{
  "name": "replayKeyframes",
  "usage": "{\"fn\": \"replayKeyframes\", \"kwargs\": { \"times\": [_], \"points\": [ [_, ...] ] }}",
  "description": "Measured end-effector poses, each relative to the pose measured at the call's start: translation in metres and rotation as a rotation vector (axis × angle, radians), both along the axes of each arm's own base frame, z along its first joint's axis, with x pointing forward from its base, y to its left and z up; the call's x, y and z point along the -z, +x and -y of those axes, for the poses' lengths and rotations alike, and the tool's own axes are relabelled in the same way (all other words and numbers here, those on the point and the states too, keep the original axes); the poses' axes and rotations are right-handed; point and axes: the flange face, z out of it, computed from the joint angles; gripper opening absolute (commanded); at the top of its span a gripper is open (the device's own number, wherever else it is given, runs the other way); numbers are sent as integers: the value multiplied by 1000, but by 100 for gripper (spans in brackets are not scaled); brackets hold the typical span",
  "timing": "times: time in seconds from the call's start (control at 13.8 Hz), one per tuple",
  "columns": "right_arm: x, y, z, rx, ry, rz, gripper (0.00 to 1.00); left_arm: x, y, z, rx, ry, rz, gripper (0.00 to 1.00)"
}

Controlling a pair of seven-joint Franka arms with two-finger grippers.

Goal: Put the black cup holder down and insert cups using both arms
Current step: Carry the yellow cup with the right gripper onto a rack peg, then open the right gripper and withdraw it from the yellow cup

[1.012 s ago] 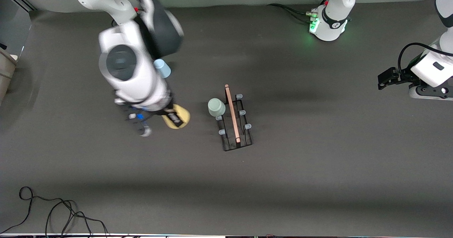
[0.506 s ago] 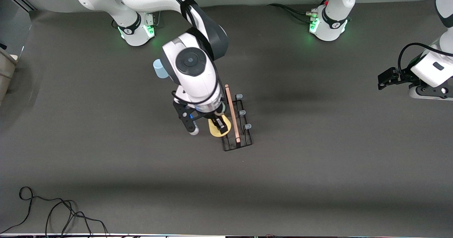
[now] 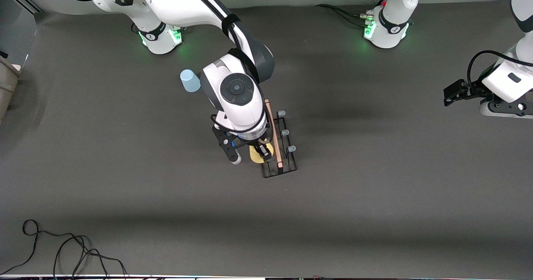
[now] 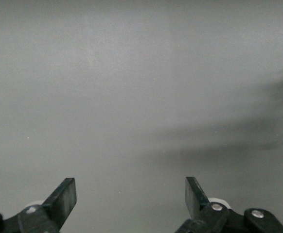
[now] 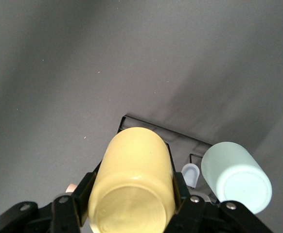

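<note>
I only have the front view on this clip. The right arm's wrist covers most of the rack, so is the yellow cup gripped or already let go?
Observer: Gripped. In the right wrist view the right gripper has a finger on each side of the yellow cup, closed end toward the camera.
Operator: Is the mint cup on the rack? I can't see it at all.
Observer: Yes. The mint green cup sits upside down at the black cup holder, right beside the yellow one, with a pale blue peg tip showing between them.
Operator: And the left gripper, anything in it?
Observer: Nothing. The left gripper is open over bare table, waiting at its end.
</note>
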Motion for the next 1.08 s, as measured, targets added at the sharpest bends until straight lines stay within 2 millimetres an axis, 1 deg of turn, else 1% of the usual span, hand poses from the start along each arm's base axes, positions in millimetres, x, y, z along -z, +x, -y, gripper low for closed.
{"fn": "replayKeyframes", "kwargs": {
  "times": [0.14, 0.29, 0.36, 0.43, 0.51, 0.65, 0.8, 0.87, 0.94, 1.01, 1.08],
  "points": [
    [10, 4, 1, 4, 1, 10, 12, 0, 0, 0, 0, 0, 0, 100],
    [26, 6, 0, 5, -6, 12, 13, 0, 0, 0, 0, 0, -1, 100],
    [35, 7, -1, 4, -7, 17, 31, 1, 0, 0, 0, 0, -1, 100],
    [44, 8, -2, 3, -9, 19, 68, 1, 0, 0, 0, 0, -2, 100],
    [51, 9, -3, 3, -11, 22, 100, 2, 0, 0, 0, 0, -4, 100],
    [61, 9, -4, 2, -13, 26, 100, 3, 1, 0, 0, 0, -5, 100],
    [58, 10, -5, 1, -9, 32, 100, 3, 1, 0, 0, 0, -5, 100],
    [50, 10, -7, -2, 0, 41, 100, 3, 1, 0, 0, 0, -5, 100],
    [36, 10, -9, -5, 13, 52, 100, 3, 1, 0, 0, 0, -5, 100],
    [17, 8, -8, -5, 21, 51, 100, 3, 1, 0, 0, 0, -5, 100],
    [-6, 4, -5, -5, 23, 36, 100, 2, 1, 0, 0, 0, -5, 100]
  ]
}}
